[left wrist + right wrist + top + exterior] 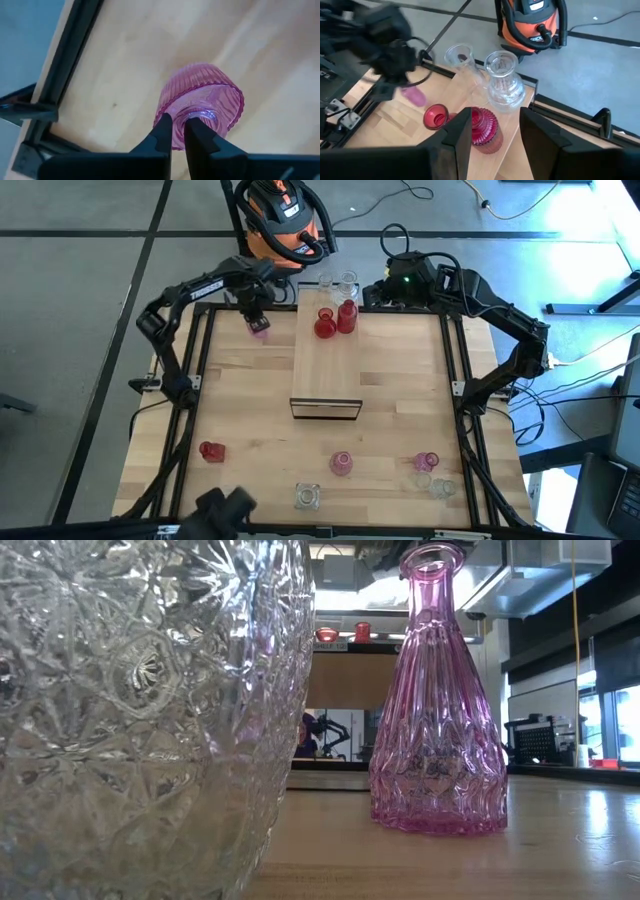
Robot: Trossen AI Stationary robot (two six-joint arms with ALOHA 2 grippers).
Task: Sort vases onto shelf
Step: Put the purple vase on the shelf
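1. My left claw (177, 131) is pinched shut on the rim of a pink vase (200, 102) at the far left part of the desk (250, 395), just beside the shelf (325, 365); whether the vase has left the wood I cannot tell
2. My right claw (495, 132) hangs partly open and empty above the shelf's far end, waiting
3. Done, as I judge it: four vases stand at the far end of the shelf, namely two red vases (335, 320) side by side and two clear vases (337, 282) behind them at the very edge
4. Left, as I judge it: the pink one in my grip, plus everything along the near side of the desk, so less than half is sorted
5. Count on the near side: one red vase (211, 451) lying toward the left, one clear vase (307, 496) near the edge, one pink vase at the middle (341, 463), one pink vase to the right (426, 462), and clear glass beside it (436, 485) (one piece or two, I cannot make out)
6. Totals I can see: three red, three pink, at least four clear
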